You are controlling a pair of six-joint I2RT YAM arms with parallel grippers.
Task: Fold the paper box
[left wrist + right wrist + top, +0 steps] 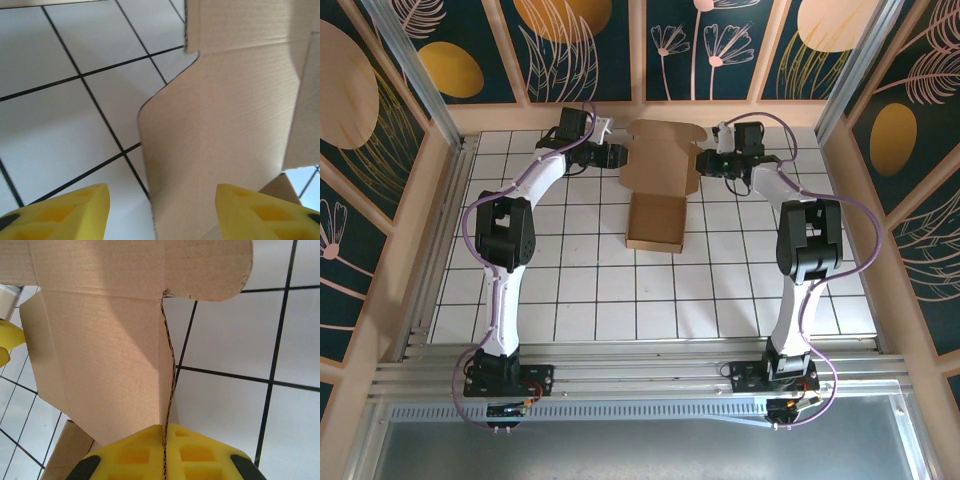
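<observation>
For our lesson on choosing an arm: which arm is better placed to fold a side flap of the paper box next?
Right, probably: the right gripper is shut on the paper box at a flap edge; the left gripper stands open around its flap.

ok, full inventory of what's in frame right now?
paper box: one, brown cardboard, partly folded, far centre of the table, between the grippers
table: one, white tiles with black grid lines
wall panels: several, dark with orange and pale leaf patterns, around the table
rails: silver metal, near edge, at the arm bases
left arm, right arm: two, white and black, purple cables
left gripper: yellow fingers, open, a box flap between them
right gripper: yellow fingers, shut on the box's right edge
</observation>
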